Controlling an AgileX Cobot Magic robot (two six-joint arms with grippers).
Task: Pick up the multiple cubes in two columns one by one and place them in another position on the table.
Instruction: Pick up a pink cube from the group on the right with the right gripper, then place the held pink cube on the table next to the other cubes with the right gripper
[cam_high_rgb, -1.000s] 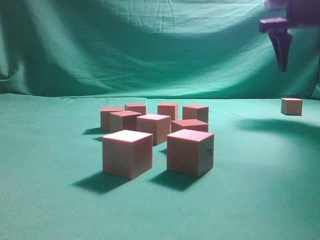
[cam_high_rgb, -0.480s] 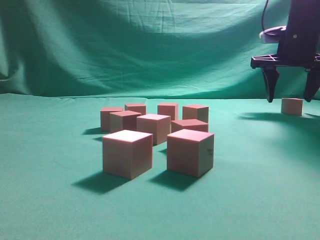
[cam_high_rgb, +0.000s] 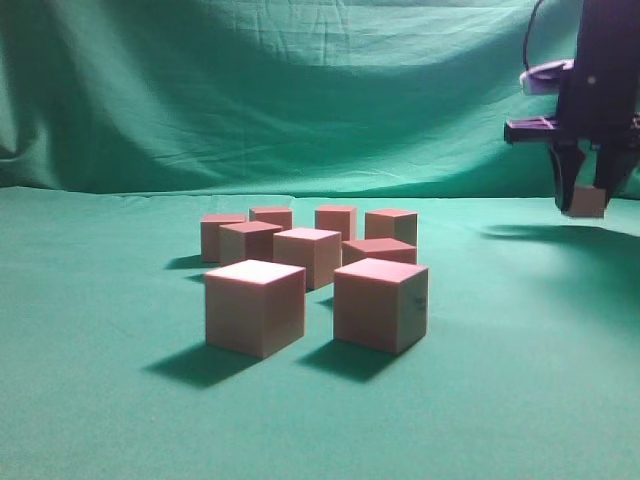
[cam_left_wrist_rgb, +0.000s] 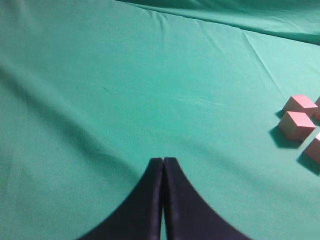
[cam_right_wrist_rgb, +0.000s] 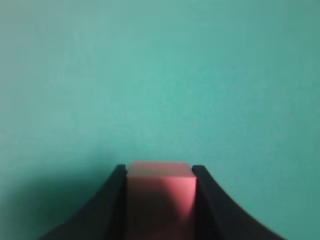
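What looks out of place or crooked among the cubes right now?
Only one cube sits apart, far right, gripped between the right hand's fingers. The others form a cluster at centre, some turned at slightly different angles. Nothing looks toppled or damaged.

No readable text — no labels, brands, numbers.

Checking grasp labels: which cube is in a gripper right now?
The lone cube at far right, apart from the cluster. It sits between the right gripper's fingers; the wrist view shows both pressed against its sides.
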